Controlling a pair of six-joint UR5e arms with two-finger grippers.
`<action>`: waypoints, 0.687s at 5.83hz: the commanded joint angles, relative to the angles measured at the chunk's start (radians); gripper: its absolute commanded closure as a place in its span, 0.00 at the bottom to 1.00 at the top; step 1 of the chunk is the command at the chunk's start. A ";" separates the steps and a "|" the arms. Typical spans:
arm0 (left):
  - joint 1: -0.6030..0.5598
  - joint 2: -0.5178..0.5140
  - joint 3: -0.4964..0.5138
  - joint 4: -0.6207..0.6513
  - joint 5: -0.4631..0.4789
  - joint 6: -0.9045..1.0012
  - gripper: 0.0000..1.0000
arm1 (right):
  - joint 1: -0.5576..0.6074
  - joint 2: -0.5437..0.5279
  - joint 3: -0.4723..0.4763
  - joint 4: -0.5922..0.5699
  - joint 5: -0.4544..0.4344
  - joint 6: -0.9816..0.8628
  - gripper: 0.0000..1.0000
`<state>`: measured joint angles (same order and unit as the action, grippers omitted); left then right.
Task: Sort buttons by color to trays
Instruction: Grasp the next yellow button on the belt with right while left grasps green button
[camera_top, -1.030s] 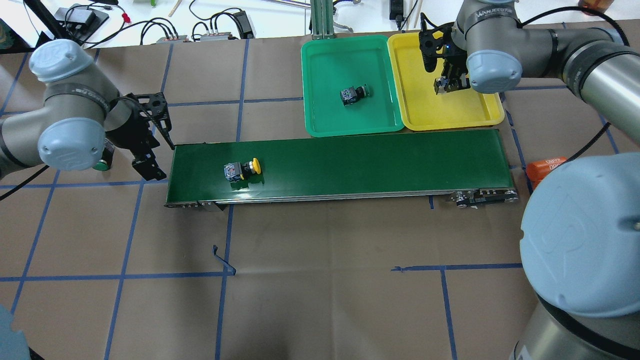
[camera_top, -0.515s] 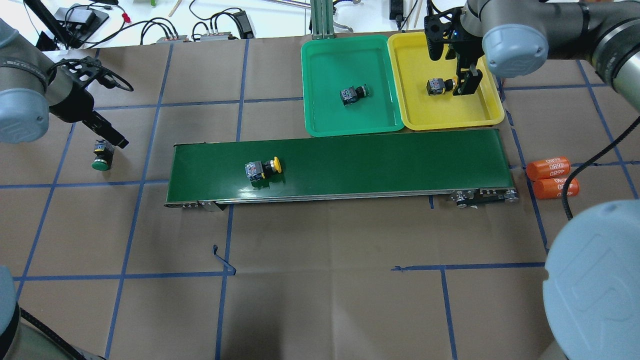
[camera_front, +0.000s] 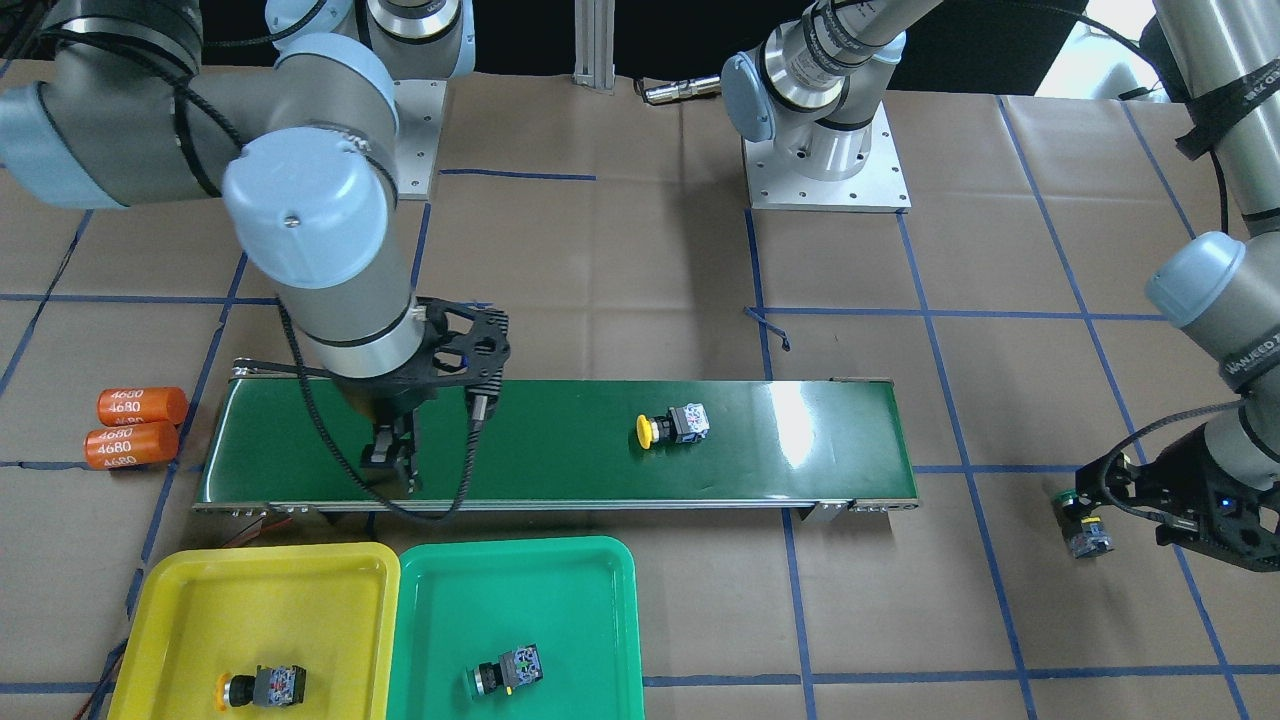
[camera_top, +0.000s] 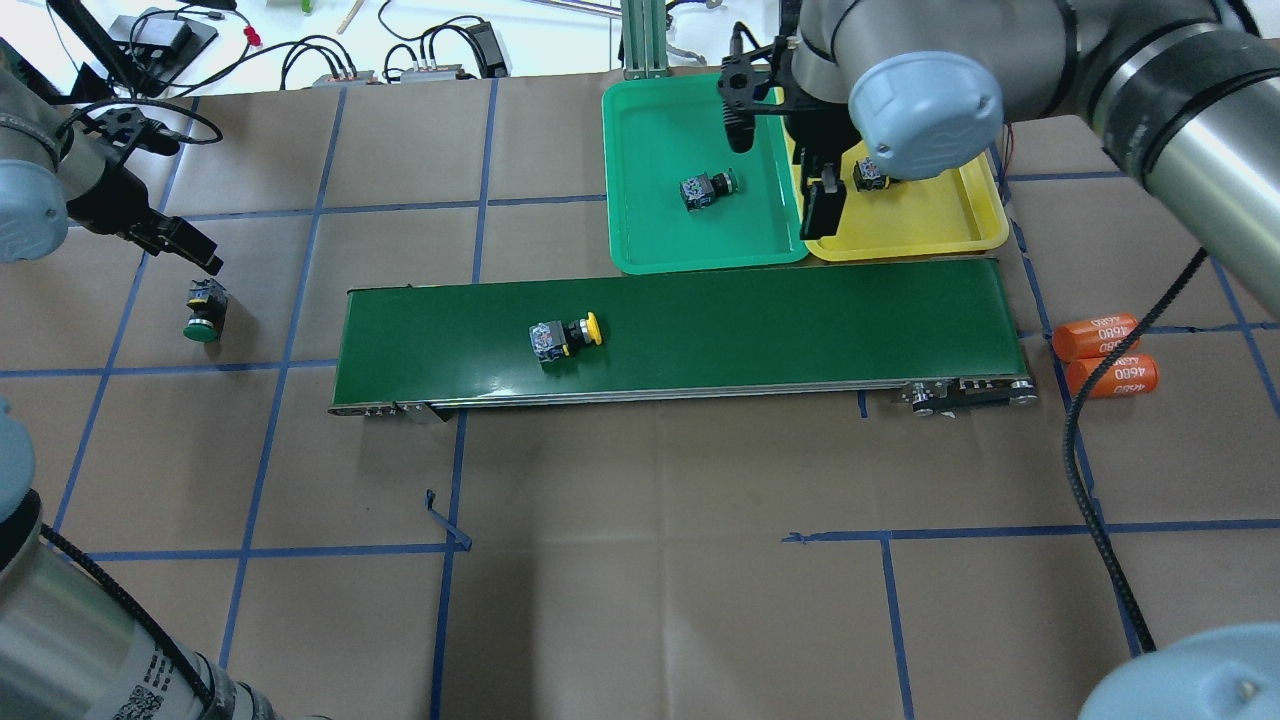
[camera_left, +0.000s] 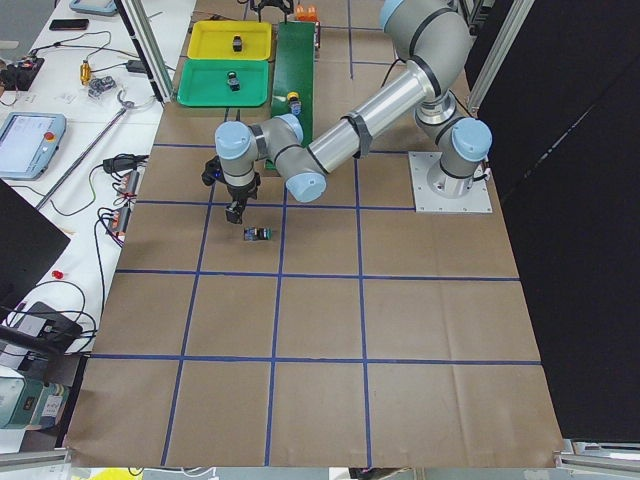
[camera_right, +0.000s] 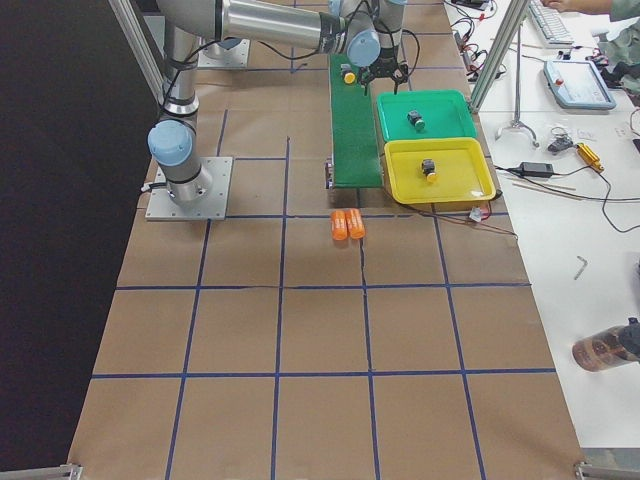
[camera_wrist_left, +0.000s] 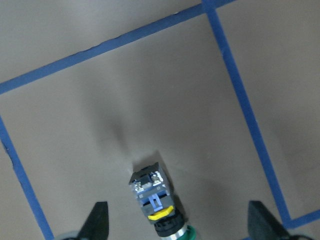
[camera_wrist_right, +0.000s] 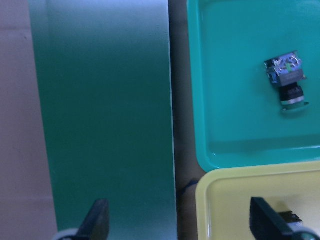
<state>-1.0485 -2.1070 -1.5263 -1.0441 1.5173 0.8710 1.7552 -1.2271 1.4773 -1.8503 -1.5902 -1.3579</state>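
A yellow button lies on its side on the belt, left of the middle; it also shows in the front view. A second yellow button lies in the yellow tray. A green button lies in the green tray. Another green button lies on the paper left of the belt. My left gripper is open just above and behind it; in the left wrist view that button lies between the fingertips. My right gripper is open and empty above the seam of the two trays, near the belt.
The long dark-green conveyor belt runs across the table in front of the trays. Two orange cylinders marked 4680 lie off its right end. Cables and power units lie along the far table edge.
My right gripper let go of a yellow button in the yellow tray and moved left toward the tray seam. The belt's yellow button travelled right. My left arm pulled back from the belt end.
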 joint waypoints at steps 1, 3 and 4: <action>0.021 -0.054 -0.021 0.044 -0.002 -0.007 0.03 | 0.076 -0.005 0.052 0.003 0.016 0.089 0.00; 0.021 -0.097 -0.028 0.084 0.000 -0.004 0.06 | 0.208 0.056 0.064 -0.033 0.015 0.215 0.00; 0.021 -0.105 -0.026 0.087 0.000 0.011 0.39 | 0.231 0.095 0.070 -0.109 0.015 0.229 0.00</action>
<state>-1.0280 -2.2004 -1.5522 -0.9623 1.5174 0.8714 1.9510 -1.1690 1.5420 -1.9020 -1.5752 -1.1525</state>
